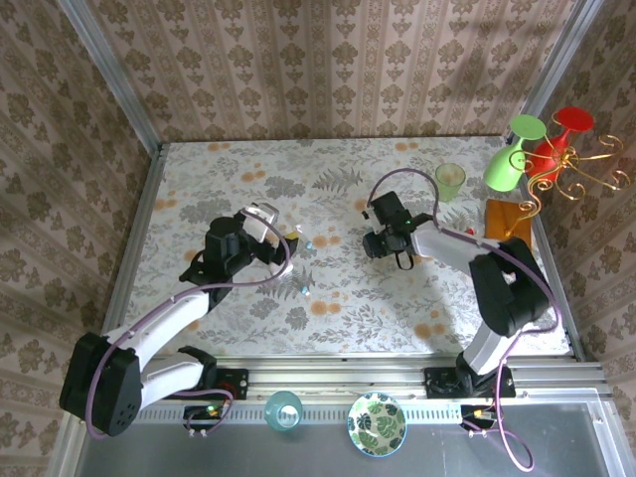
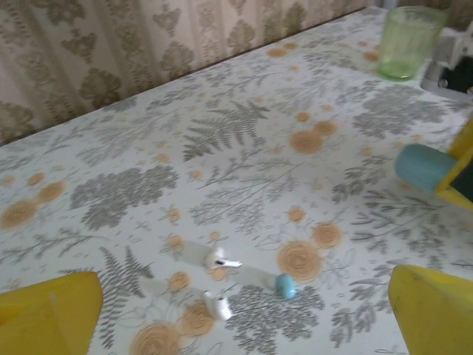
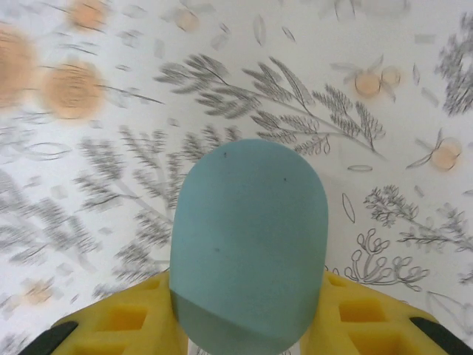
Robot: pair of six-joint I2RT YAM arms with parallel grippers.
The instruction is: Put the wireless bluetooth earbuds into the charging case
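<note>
Left gripper (image 2: pixel 240 310): both yellow fingers (image 2: pixel 46 314) cropped by the bottom corners of the left wrist view. Earbuds (image 2: pixel 220 260): low centre, soft-focus; mere specks in the top view. Green cup (image 2: pixel 405 41): rim whole at upper right. Teal-blue lump (image 3: pixel 247 237): clamped in the right gripper (image 3: pixel 247 325), covering its fingertips; base cropped at bottom edge. Tablecloth (image 3: pixel 44 222): blurred at left.

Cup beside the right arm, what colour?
The cup is pale green, clearest in the left wrist view.

we see white arm links (image 1: pixel 159 333) with black joints (image 1: pixel 99 383), a purple cable (image 1: pixel 253 285) trailing along each arm, and chunky yellow fingers (image 2: pixel 44 314) on the left gripper (image 2: pixel 240 314).
</note>
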